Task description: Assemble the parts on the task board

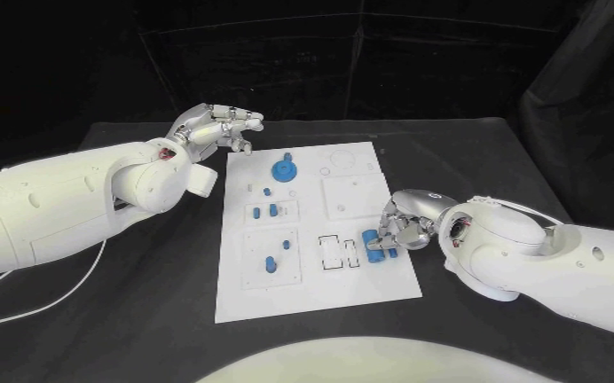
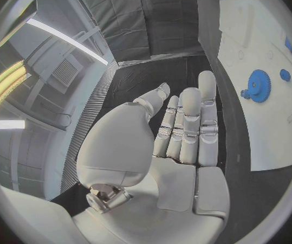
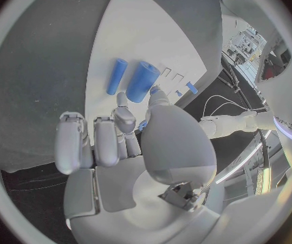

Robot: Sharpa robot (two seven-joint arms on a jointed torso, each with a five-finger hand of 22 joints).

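Observation:
The white task board (image 1: pixel 365 290) lies in the middle of the black table. On its far part sits a blue gear (image 1: pixel 287 168) (image 2: pixel 259 84), and several small blue parts (image 1: pixel 271 265) stand in its left column. My left hand (image 1: pixel 220 126) (image 2: pixel 186 130) hovers past the board's far left corner, fingers straight, holding nothing. My right hand (image 1: pixel 407 219) (image 3: pixel 129 141) is curled at the board's right edge. Just beyond its fingertips lie a thick blue cylinder (image 3: pixel 142 81) (image 1: pixel 375 246) and a thin one (image 3: pixel 116 76). A sliver of a blue part (image 3: pixel 143 126) on the board shows between its thumb and a finger.
Outlined slots (image 1: pixel 335 253) are printed on the board beside the cylinders. A raised white square plate (image 1: pixel 352 199) sits on the board's right half. Black table (image 1: pixel 153 312) surrounds the board, with dark curtains behind it.

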